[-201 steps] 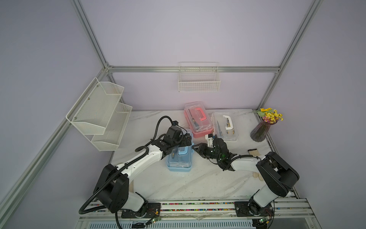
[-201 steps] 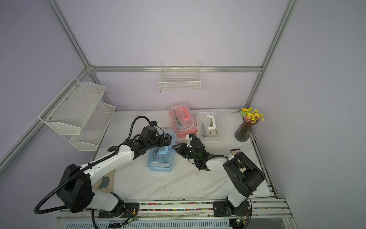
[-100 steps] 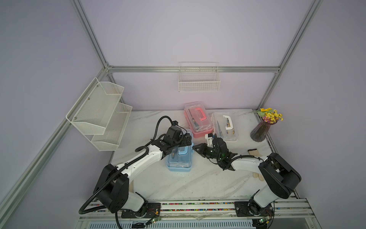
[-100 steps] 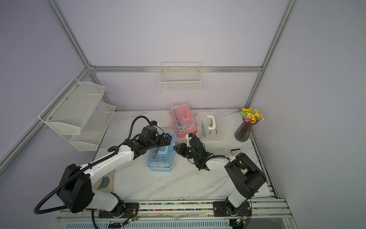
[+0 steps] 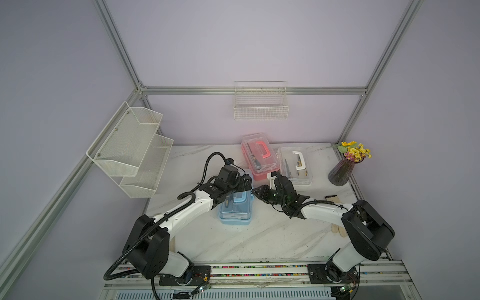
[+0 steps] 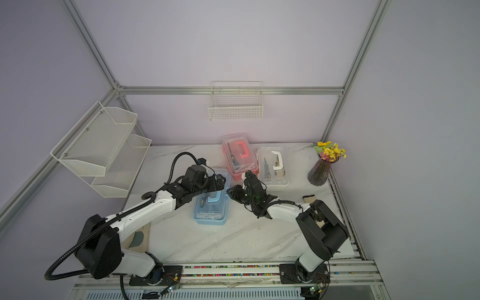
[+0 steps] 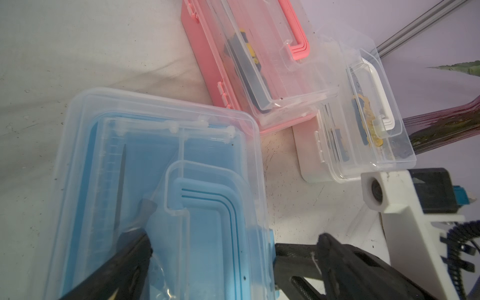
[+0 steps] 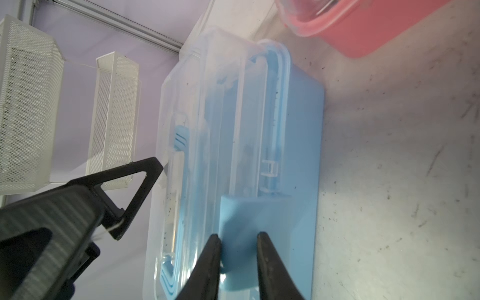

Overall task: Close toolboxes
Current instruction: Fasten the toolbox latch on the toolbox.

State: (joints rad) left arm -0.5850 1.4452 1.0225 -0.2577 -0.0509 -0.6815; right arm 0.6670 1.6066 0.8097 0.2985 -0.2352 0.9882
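The blue toolbox [image 5: 235, 211] near the tabletop's [image 5: 259, 241] centre, a gripper on each side.
The left gripper [image 7: 235, 239], jaws wide, rests one fingertip on its clear lid [image 7: 161, 111]; the right gripper [image 8: 239, 239] is in front of its blue latch [image 8: 249, 215]. Beyond them, pink toolbox [image 5: 258, 155] and white toolbox [image 5: 294, 166] stand side by side near the back edge.

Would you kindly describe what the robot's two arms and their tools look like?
Both the left arm and right arm have white link shells with bulky black joints. A black corrugated hose runs beside the left arm's base. The left tool and right tool have slim black tapered fingers.
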